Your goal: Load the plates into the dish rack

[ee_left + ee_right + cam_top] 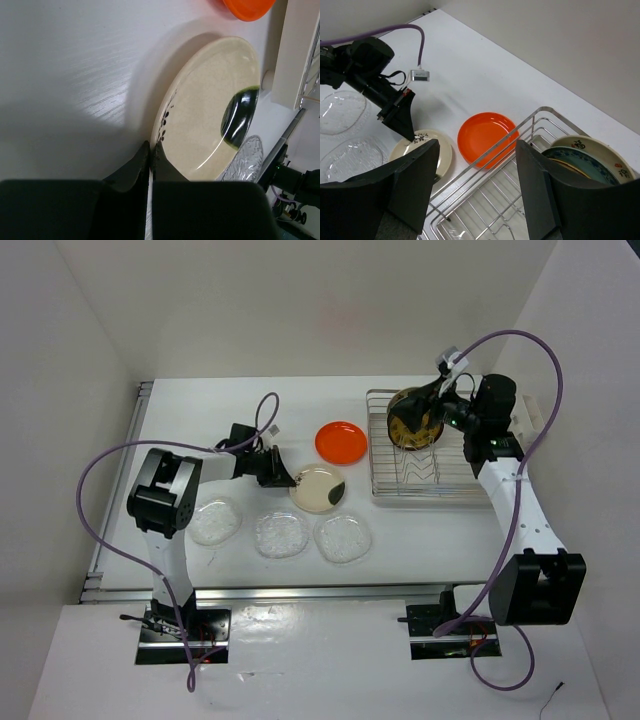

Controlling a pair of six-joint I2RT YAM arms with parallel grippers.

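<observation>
The cream plate with a dark patch (pixel 316 490) lies flat on the table. My left gripper (pixel 283 475) is shut, its tips (pixel 151 146) against that plate's rim (pixel 205 110); I cannot tell that it holds the plate. The orange plate (pixel 341 442) lies beside the wire dish rack (pixel 425 478). The brown gold-patterned plate (pixel 412 420) stands in the rack's far end. My right gripper (pixel 437 412) hovers open and empty over the rack (pixel 476 145). A cream patterned plate (pixel 594 147) and a teal plate (pixel 580 161) stand beside its right finger. Three clear glass plates (pixel 281 534) lie in a row near the front.
The glass plates lie at the left (pixel 215 522), middle and right (pixel 343 537) of the row, just in front of the cream plate. The rack's near rim (pixel 520 134) stands between the right gripper and the orange plate (pixel 487 135). White walls enclose the table.
</observation>
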